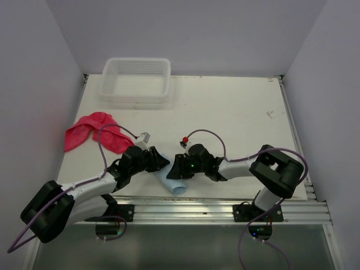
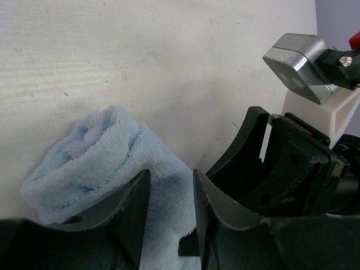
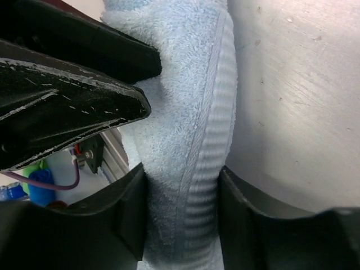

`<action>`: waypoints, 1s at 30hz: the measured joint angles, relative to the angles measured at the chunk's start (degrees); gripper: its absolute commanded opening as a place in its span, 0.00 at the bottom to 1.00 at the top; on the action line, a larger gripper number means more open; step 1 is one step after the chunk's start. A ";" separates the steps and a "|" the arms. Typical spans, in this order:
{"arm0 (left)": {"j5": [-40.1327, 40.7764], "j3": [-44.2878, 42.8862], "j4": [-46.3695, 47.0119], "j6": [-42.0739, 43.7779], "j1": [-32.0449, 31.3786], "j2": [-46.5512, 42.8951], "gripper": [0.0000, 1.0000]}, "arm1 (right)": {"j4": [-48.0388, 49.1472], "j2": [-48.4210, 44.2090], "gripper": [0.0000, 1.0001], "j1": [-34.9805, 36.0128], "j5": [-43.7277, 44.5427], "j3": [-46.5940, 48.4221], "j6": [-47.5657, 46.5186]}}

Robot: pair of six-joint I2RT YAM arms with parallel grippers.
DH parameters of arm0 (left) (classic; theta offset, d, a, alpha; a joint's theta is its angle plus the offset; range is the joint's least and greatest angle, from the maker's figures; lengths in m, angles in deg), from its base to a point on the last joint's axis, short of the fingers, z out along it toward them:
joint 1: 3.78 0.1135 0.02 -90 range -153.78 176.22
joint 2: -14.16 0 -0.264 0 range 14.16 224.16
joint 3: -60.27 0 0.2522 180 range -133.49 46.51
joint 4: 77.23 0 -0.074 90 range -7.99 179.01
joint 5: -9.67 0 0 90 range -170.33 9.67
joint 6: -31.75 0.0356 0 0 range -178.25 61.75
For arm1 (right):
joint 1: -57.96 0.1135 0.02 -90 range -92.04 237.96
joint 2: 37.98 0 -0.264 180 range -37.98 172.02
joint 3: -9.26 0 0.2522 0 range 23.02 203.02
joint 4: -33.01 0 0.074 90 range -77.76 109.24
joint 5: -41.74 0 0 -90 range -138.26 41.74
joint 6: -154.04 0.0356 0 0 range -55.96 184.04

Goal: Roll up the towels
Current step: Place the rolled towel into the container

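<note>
Blue towel [image 3: 185,112], rolled, pinched in right end effector [image 3: 183,180]

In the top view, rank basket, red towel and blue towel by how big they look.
Largest: basket.
Then: red towel, lying loose.
Smallest: blue towel, rolled and partly hidden, so only part of it counts.

Non-task stuff: translucent white plastic basket [image 1: 135,97] sits at the far-left of the table [image 1: 236,112], its back end past the far edge, up against the rear wall [image 1: 185,34]. Tabletop is white, faint grain visible up close, a few small scuffs [image 1: 271,114] toward the far right. Aluminium rail [image 1: 292,211] runs along the near edge, a narrower strip [image 1: 296,146] up the right side. Plain grey walls left, right, behind
</note>
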 measured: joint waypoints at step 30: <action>8.79 -16.96 -20.94 7.06 3.48 -4.76 0.46 | -30.25 -5.20 0.16 17.84 44.92 11.93 -26.64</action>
